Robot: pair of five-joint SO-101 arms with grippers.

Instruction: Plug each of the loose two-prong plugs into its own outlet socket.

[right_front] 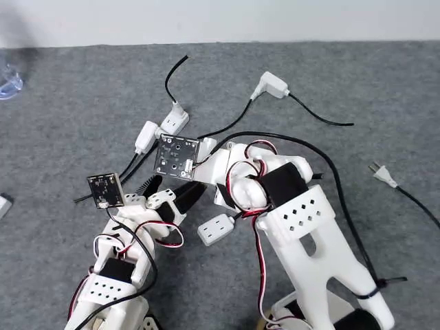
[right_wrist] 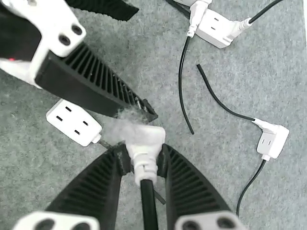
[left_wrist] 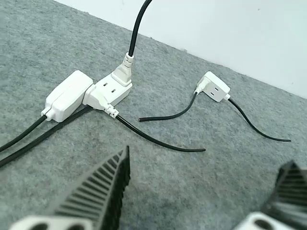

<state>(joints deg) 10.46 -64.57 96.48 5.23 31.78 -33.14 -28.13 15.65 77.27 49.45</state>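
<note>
My right gripper is shut on a white two-prong plug with a black cable, held well above the grey carpet. A loose white outlet socket lies below the plug. My left gripper stands open and holds nothing; one of its black fingers lies right in front of the held plug. Farther back, a second socket has a white plug seated in it. A third socket lies apart. Another loose plug rests at the far right.
Black cables trail over the carpet between the sockets. A thick black cable loops around the right arm. A clear bluish object and a small white item sit at the left edge. A white wall borders the back.
</note>
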